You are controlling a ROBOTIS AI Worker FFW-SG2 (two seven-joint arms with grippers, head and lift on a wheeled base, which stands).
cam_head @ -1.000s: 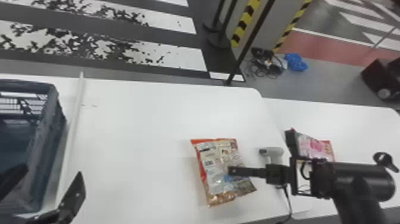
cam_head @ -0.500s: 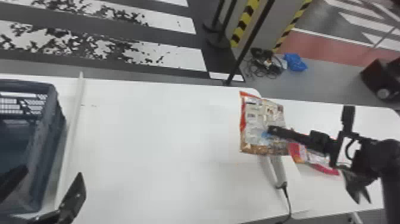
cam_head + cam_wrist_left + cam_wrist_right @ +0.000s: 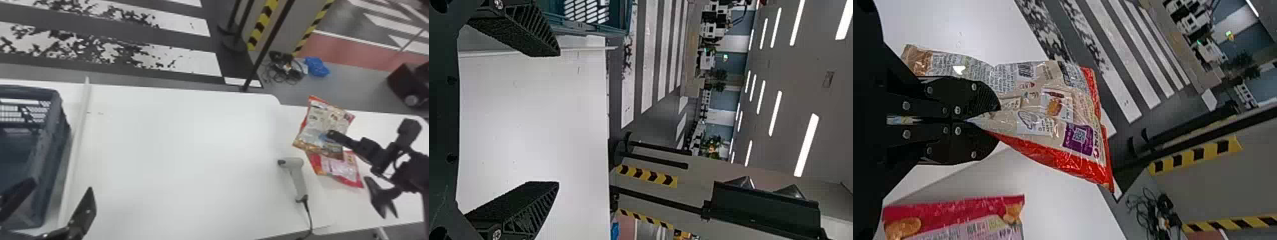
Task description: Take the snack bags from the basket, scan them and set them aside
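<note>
1. Snack bag (image 3: 320,123) at three o'clock, pinched in the right gripper (image 3: 329,133), top corner overlapping the far table edge!
2. Pink bag (image 3: 340,169) at its five, scanner (image 3: 297,178) its seven.
3. Broad white tabletop (image 3: 191,143) running nine o'clock towards the basket (image 3: 59,131).
4. Left gripper (image 3: 62,188), eight o'clock, fingers parted, empty.

No wording is clear enough to read. In the right wrist view, the red-edged snack bag (image 3: 1055,156) bears a square code (image 3: 1079,135) on a purple panel, a barcode (image 3: 1025,70) among dark small print, and more lettering too fine to tell. The pink snack bag (image 3: 953,207) has a striped code on its pale panel. A green lit sign (image 3: 1229,35) in the background is illegible.
</note>
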